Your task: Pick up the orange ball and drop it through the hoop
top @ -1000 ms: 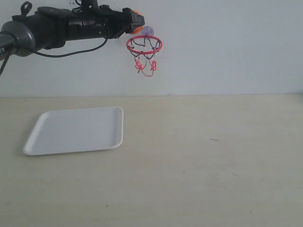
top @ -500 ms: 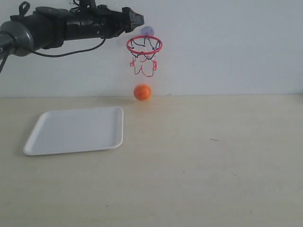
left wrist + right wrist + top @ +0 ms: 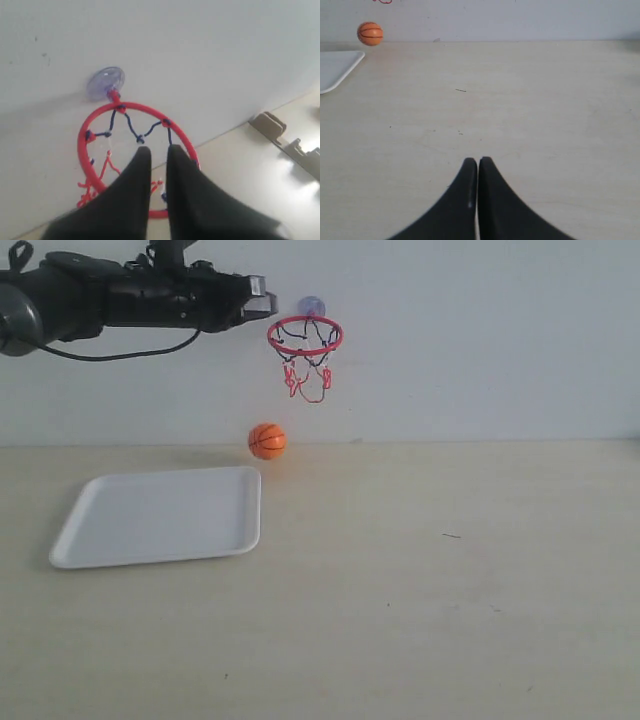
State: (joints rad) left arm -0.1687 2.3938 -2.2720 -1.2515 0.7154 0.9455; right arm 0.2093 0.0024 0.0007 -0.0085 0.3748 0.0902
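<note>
The orange ball (image 3: 267, 441) is low at the back of the table by the wall, below and left of the hoop (image 3: 305, 335). It also shows far off in the right wrist view (image 3: 370, 33). My left gripper (image 3: 268, 302) is up high, just left of the red ring. In the left wrist view its fingertips (image 3: 159, 149) stand a narrow gap apart over the hoop (image 3: 81, 150), with nothing between them. My right gripper (image 3: 478, 161) is shut and empty above bare tabletop.
A white tray (image 3: 160, 515) lies on the left of the table, its far right corner close to the ball, and its edge shows as the tray (image 3: 335, 67). The hoop's clear suction cup (image 3: 311, 307) sticks to the wall.
The ball left my left gripper, came down below the hoop and moved left along the wall. My left arm drew back leftward from the ring.
</note>
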